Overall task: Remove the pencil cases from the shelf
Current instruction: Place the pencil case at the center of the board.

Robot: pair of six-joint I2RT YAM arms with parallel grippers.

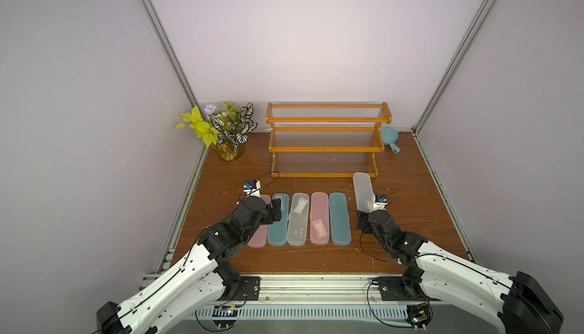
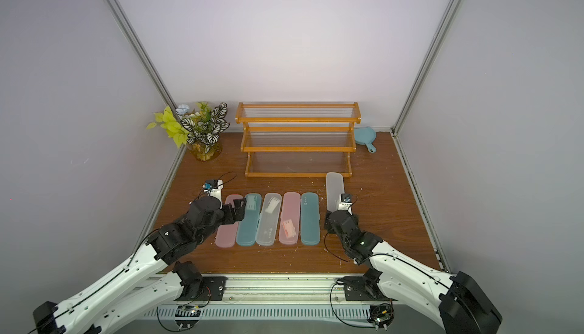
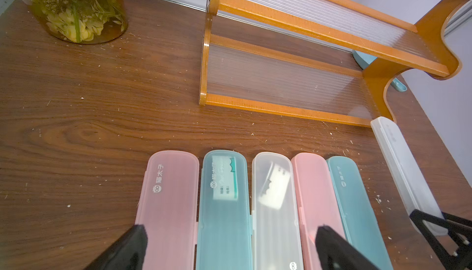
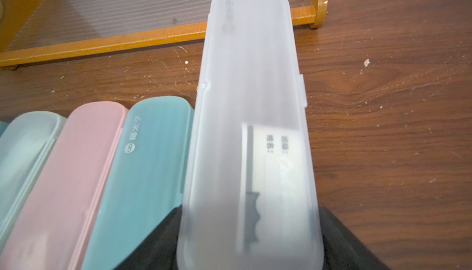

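The shelf stands at the back with all three tiers bare. Five pencil cases lie side by side on the table in front of it: pink, teal, frosted clear, pink, teal. My right gripper is shut on the near end of a sixth, frosted clear case, just right of the row, its far end by the shelf's front right foot. My left gripper hovers open over the row's left end, holding nothing.
A glass vase of leaves and flowers stands at the back left. A small teal pan with a handle lies behind the shelf's right end. Grey walls close in the wooden table on three sides.
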